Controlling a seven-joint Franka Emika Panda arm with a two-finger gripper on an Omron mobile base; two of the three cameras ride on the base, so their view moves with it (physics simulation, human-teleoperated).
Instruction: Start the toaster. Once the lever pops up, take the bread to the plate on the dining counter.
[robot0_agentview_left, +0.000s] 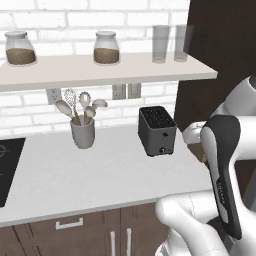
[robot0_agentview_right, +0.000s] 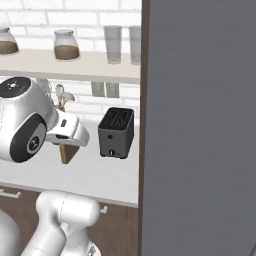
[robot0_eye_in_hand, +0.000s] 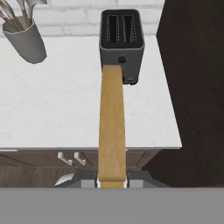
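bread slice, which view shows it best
The hand view: the bread runs edge-on up the frame from the gripper toward the toaster. In the right base view only a corner shows under the hand; the left base view shows a sliver.

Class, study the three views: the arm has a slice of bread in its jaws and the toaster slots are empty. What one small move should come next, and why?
Probably draw the arm back from the worktop and turn toward the dining counter. The bread is already out of the toaster and sits edge-on in the closed gripper, short of the counter's edge, so nothing remains to do here. The plate is yet to be found.
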